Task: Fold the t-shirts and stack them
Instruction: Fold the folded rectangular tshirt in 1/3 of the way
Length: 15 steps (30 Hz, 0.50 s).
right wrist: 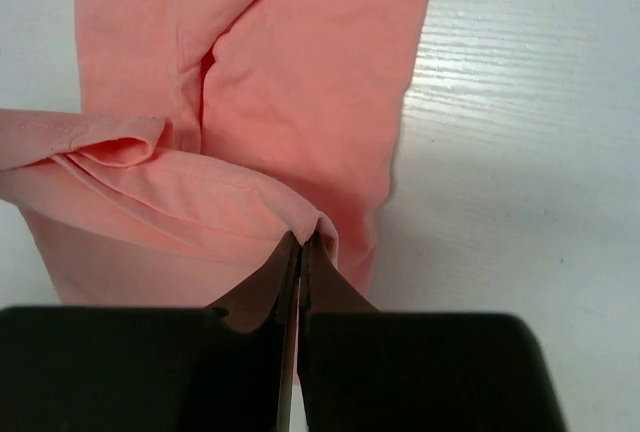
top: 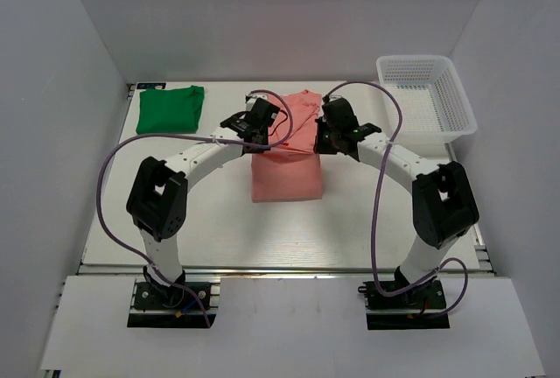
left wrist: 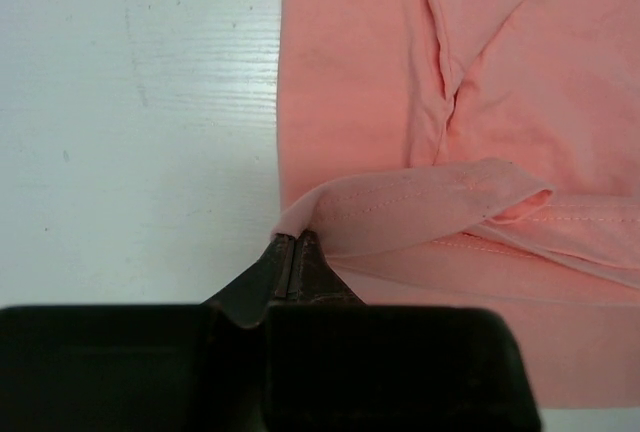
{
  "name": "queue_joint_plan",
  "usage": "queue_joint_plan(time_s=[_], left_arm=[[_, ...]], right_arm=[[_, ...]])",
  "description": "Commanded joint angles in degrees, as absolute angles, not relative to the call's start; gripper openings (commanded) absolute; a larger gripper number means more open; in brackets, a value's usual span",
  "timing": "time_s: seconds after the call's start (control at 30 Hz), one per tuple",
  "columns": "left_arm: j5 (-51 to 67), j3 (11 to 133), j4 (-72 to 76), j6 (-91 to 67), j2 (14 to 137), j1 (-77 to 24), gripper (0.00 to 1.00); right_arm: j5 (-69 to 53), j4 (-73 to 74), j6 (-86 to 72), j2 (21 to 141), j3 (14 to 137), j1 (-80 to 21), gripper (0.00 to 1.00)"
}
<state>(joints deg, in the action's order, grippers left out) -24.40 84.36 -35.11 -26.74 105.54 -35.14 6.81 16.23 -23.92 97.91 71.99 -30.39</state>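
Observation:
The salmon-pink t-shirt (top: 287, 172) lies partly folded in the middle of the table, its near part lifted between the two grippers. My left gripper (top: 256, 136) is shut on the shirt's hem at its left corner, as the left wrist view shows (left wrist: 290, 240). My right gripper (top: 325, 139) is shut on the hem at the right corner, seen in the right wrist view (right wrist: 302, 239). The held edge (left wrist: 420, 207) hangs slack between them above the rest of the shirt (right wrist: 300, 82). The bright green t-shirt (top: 170, 108) lies folded at the table's far left.
A white plastic mesh basket (top: 426, 96) stands at the far right. White walls close in the table on three sides. Purple cables loop from both arms over the table.

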Motion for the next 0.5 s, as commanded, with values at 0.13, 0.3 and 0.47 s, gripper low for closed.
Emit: queue_joint_plan(time_s=[0.13, 0.3, 0.47], left_arm=[[-23.82, 87.63, -32.09, -24.87, 106.96, -32.7, 0.0], [-21.8, 87.63, -29.8, -23.64, 108.02, -32.17, 0.0], [-20.83, 88.32, -28.21, -23.03, 110.91, -31.12, 0.02]], right_arm=[[-1.21, 11.35, -20.48, 102.56, 76.12, -26.64, 0.0], [-5.8, 6.24, -19.6, 104.06, 75.5, -25.14, 0.0], [-7.82, 4.92, -19.95, 107.84, 76.9, -23.74, 0.0]])
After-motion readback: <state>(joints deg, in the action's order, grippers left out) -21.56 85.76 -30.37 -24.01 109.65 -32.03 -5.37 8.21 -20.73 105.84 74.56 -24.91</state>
